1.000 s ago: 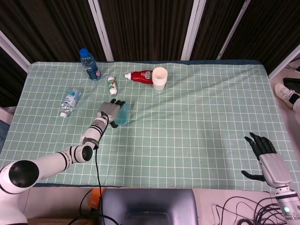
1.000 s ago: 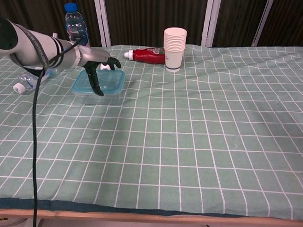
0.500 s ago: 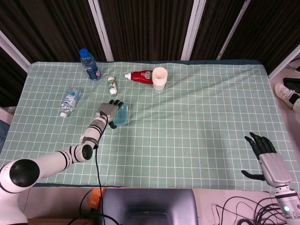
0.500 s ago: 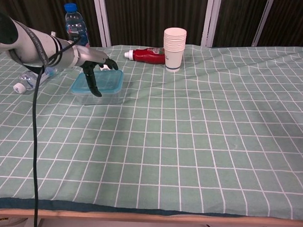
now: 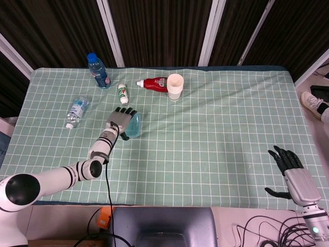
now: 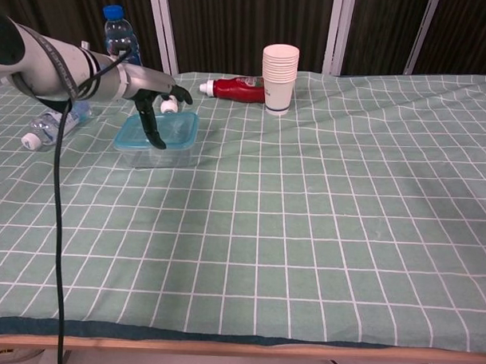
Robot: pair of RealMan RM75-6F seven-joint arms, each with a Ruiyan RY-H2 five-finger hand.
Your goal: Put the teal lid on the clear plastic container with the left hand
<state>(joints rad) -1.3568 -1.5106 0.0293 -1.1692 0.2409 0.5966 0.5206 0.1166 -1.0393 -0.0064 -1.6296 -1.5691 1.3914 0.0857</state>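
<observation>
Left hand over teal lid on container — fingers spread, holding nothing; right hand idle, empty.

We cannot tell whether the left hand touches the teal lid, since it covers part of it in both views, and the chest view omits the right hand.

The left hand has lifted slightly off the teal lid, its fingers now spread above the lid's far-left part rather than pressing on it.
</observation>
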